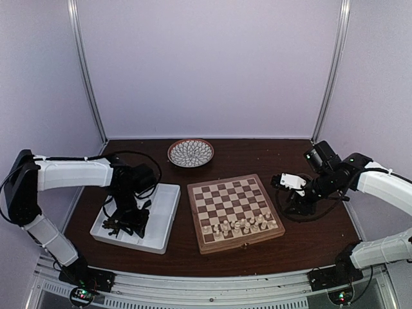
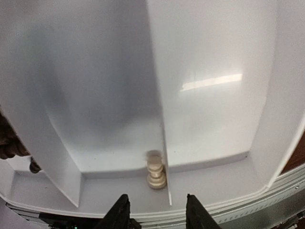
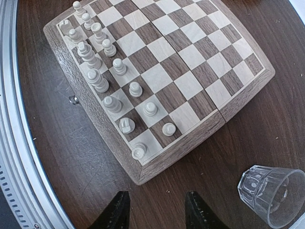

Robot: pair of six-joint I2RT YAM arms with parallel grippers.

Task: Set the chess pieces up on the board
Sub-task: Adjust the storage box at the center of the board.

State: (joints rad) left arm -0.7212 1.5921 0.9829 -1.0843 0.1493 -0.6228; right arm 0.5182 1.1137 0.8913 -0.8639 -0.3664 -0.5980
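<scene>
The board (image 1: pixel 226 196) lies mid-table, with several cream-white chess pieces (image 1: pixel 238 225) standing on its two near rows; they also show in the right wrist view (image 3: pixel 108 47). My left gripper (image 1: pixel 123 222) hangs open over the white three-compartment tray (image 1: pixel 164 215). In the left wrist view one cream piece (image 2: pixel 156 172) lies against one of the tray's dividers, just ahead of my open left gripper (image 2: pixel 156 214). Dark brown pieces (image 2: pixel 8 143) peek in at the left edge. My right gripper (image 3: pixel 156 212) is open and empty above bare table, just off the board's near right corner (image 3: pixel 141 180).
A clear drinking glass (image 3: pixel 274 193) stands on the table right of my right gripper. A round patterned plate (image 1: pixel 190 152) sits at the back. The metal rail (image 3: pixel 14 157) marks the table's near edge.
</scene>
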